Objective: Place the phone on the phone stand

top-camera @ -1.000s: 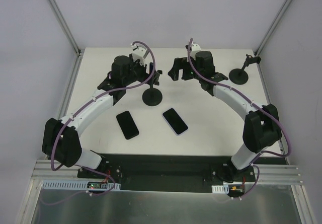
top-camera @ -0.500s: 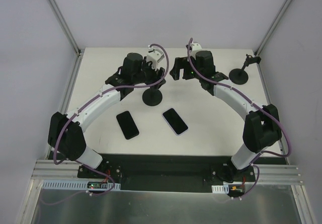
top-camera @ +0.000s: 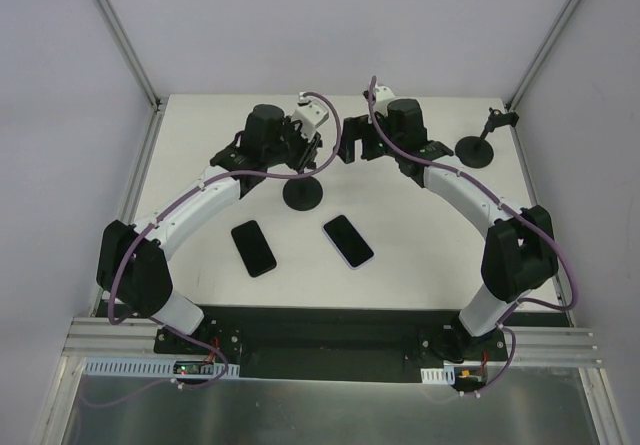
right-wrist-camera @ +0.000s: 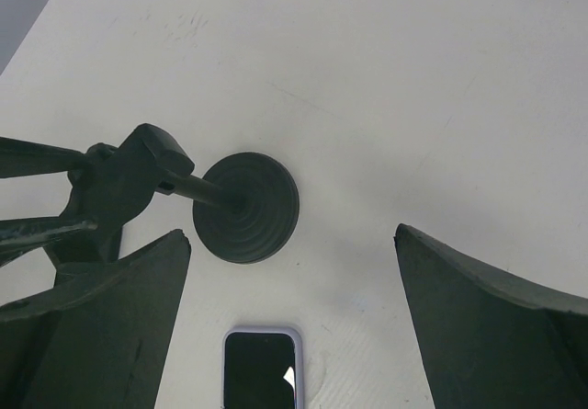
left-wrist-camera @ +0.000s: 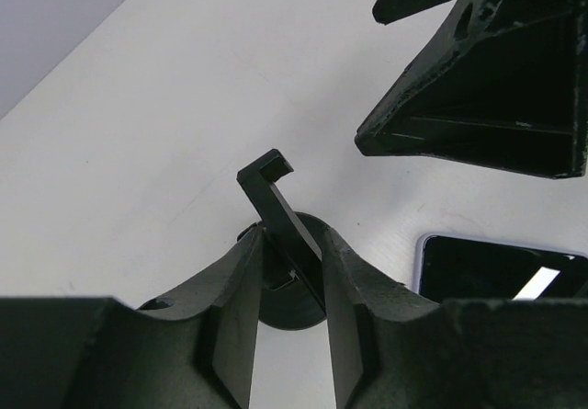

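- The white surface [top-camera: 420, 215] carries everything: two phones lie toward the arms' bases and two stands sit farther back.
- The left arm [top-camera: 200, 200] stretches diagonally to the middle stand. The left fingers [left-wrist-camera: 344, 308] are drawn in to a narrow gap and pinch the stand's tilted cradle plate, one on each side. This is probably to steady or aim the cradle so it does not tip under a load.
- The right fingers [right-wrist-camera: 101, 326] are spread wide with nothing between them. They hover just beside the left ones, above the stand's base, apparently free to fetch a phone.
- The pale-edged phone [top-camera: 348, 241] lies flat and screen-up, near the stand's base but apart from it, with nothing touching it. The black phone [top-camera: 253, 248] lies flat to its left.
- The phone stand [top-camera: 303, 193] rests on its round base, and its stem rises to the hooked cradle [left-wrist-camera: 276, 198]. No phone is on it yet.
- A second stand [top-camera: 480, 147] sits at the far right, well apart from both sets of fingers.
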### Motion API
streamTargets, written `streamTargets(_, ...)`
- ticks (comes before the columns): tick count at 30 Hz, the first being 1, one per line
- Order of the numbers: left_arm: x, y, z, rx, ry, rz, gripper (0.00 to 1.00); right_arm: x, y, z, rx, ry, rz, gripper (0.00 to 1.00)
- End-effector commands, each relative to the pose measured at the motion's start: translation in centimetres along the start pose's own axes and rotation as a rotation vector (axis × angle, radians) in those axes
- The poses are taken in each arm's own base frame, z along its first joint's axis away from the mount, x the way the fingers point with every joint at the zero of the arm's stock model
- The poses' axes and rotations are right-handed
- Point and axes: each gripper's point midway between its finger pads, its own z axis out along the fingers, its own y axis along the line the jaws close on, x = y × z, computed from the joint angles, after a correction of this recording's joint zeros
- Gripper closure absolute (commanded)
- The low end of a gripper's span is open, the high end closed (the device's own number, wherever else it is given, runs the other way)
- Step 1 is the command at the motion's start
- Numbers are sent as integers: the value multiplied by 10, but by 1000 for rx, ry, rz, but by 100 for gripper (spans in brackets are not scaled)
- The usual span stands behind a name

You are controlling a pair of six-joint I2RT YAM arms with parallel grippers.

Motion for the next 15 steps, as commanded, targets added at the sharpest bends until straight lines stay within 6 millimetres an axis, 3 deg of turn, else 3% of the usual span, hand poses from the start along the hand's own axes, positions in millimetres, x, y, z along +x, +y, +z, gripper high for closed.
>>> streamTargets(1, 25, 9, -3, -45, 91, 64, 65, -19, 8, -3, -37, -31, -31, 4)
streamTargets(2, 24, 9, -4, -47, 90, 61, 52, -19, 8, -2, -40, -31, -28, 4)
streamTargets(3, 23, 8, -5, -44, 86, 60, 47, -19, 8, -1, -42, -29, -25, 4)
streamTargets(6, 22, -2, -3, 11, 78, 57, 45, -17, 13, 1, -71, -20, -26, 4)
streamTargets(15, 30, -4, 15, 57, 119, 72, 72, -14, 14, 2, -84, -5, -33, 4)
